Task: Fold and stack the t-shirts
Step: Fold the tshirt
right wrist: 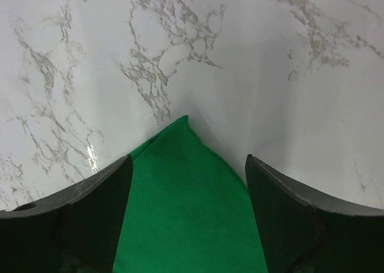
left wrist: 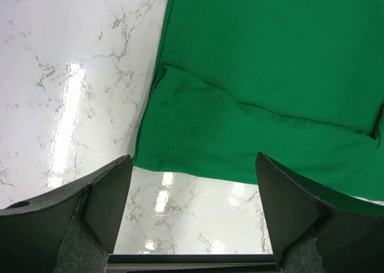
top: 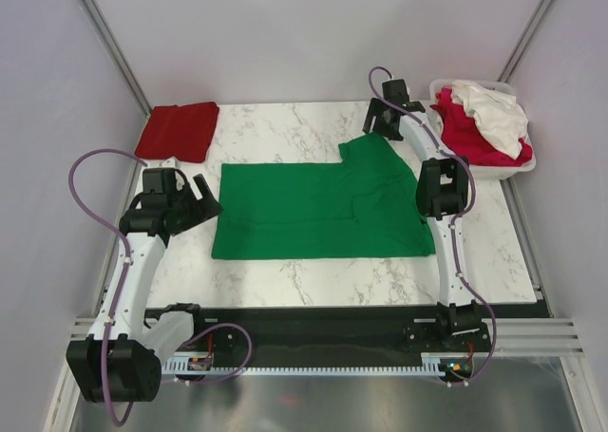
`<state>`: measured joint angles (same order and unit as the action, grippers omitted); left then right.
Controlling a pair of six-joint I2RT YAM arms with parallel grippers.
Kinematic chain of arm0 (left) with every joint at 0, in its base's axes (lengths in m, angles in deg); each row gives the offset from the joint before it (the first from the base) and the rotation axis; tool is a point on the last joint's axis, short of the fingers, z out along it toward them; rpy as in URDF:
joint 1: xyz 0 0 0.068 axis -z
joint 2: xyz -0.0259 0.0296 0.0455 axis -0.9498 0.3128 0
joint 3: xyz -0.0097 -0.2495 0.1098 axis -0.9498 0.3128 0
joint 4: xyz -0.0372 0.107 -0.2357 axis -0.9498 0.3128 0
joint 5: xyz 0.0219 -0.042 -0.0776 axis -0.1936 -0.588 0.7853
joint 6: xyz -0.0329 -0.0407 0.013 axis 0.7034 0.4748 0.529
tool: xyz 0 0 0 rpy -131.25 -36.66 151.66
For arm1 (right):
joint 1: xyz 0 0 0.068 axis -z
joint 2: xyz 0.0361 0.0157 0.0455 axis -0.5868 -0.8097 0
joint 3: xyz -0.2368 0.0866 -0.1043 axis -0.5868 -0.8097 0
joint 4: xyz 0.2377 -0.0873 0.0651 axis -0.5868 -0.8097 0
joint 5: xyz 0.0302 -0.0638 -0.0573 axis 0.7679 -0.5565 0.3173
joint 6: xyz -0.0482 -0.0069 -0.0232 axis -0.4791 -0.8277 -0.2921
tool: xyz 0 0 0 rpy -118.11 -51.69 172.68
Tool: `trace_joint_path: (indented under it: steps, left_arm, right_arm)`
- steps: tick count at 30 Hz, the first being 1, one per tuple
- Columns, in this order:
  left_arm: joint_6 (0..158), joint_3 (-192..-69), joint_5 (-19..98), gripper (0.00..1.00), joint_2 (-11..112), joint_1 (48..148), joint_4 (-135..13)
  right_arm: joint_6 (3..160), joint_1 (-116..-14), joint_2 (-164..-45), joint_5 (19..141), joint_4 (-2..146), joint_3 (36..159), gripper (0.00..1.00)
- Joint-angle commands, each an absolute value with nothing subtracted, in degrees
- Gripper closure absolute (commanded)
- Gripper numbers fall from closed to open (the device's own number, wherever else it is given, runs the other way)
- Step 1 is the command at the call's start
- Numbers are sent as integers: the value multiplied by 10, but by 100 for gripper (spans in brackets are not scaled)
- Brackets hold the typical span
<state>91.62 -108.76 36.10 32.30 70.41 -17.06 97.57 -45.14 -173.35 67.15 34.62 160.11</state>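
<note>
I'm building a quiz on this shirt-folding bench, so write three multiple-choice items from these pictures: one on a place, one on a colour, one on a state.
1. Where does the dark red shirt lie, folded?
A. far-left corner of the table
B. near-right corner
C. middle

2. What colour is the shirt spread out mid-table?
A. white
B. green
C. blue

3. How does the right hand stand?
A. shut on cloth
B. open over a corner of the spread shirt
C. open over bare marble only

Answers:
1 A: the top view shows it at the far-left corner.
2 B: the spread cloth is bright green.
3 B: the right wrist view shows the hand spread wide, with the green corner lying loose in the gap.
</note>
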Motion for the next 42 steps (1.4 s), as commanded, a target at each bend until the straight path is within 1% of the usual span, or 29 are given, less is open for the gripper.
trace_joint_path:
  steps: [1, 3, 4, 5, 7, 12, 13, 15, 17, 18, 19, 22, 23, 24, 25, 27, 28, 29, 32, 34, 35, 37, 38, 42]
  left_arm:
    - [893, -1086, 368, 10, 323, 706, -183]
    - [893, -1086, 368, 10, 325, 706, -184]
    - [893, -1086, 368, 10, 325, 707, -184]
    - [892, -1086, 368, 10, 325, 706, -183]
    - [893, -1086, 368, 10, 326, 706, -184]
    - [892, -1086, 368, 10, 333, 707, -184]
    - [891, -1086, 368, 10, 334, 708, -183]
    - [891, -1086, 368, 11, 338, 708, -183]
    - [891, -1088, 368, 11, 341, 707, -184]
    - [891, -1089, 367, 11, 346, 708, -183]
    - [891, -1096, 363, 11, 353, 708, -184]
    - [907, -1127, 353, 11, 402, 708, -210]
    - [915, -1141, 350, 12, 420, 709, -217]
    - [921, -1155, 352, 12, 468, 710, -235]
    - [931, -1192, 353, 12, 492, 709, -242]
    - [939, -1236, 358, 18, 555, 711, -250]
    - [939, -1289, 359, 19, 620, 712, -257]
    - [936, -1318, 355, 23, 653, 711, -257]
    - [922, -1430, 321, 27, 780, 709, -258]
    - [919, -1498, 336, 29, 841, 708, -259]
    - [917, -1519, 341, 30, 893, 708, -259]
    - [912, -1568, 345, 31, 935, 709, -258]
    - [911, -1579, 340, 31, 973, 710, -257]
    - [912, -1617, 340, 33, 1032, 709, -257]
  right_arm:
    - [970, -452, -1731, 655, 381, 1606, 16]
    - [970, -452, -1738, 656, 385, 1606, 18]
    - [971, -452, -1741, 656, 388, 1606, 20]
    - [974, -452, -1745, 658, 389, 1604, 24]
    - [979, -452, -1746, 663, 394, 1594, 35]
    - [993, -452, -1743, 671, 412, 1557, 46]
    - [994, -452, -1742, 670, 417, 1551, 50]
    - [1001, -452, -1737, 675, 421, 1543, 55]
    - [1004, -452, -1736, 674, 430, 1536, 63]
    - [1004, -452, -1735, 673, 431, 1533, 69]
    - [1005, -452, -1734, 670, 434, 1528, 79]
    - [1011, -452, -1728, 657, 442, 1504, 100]
    - [1011, -452, -1722, 655, 445, 1497, 100]
    - [1013, -452, -1718, 654, 451, 1481, 100]
    - [1012, -452, -1715, 658, 457, 1473, 100]
    - [1013, -452, -1704, 668, 468, 1459, 100]
    - [1015, -452, -1700, 674, 477, 1447, 100]
    - [1016, -452, -1694, 690, 483, 1441, 100]
    - [1018, -452, -1690, 712, 502, 1420, 100]
    - [1017, -452, -1690, 718, 504, 1418, 100]
    - [1017, -452, -1689, 718, 505, 1417, 100]
    - [1014, -452, -1686, 720, 507, 1413, 100]
    - [1013, -452, -1686, 719, 507, 1411, 100]
    - [1010, -451, -1684, 720, 513, 1404, 100]
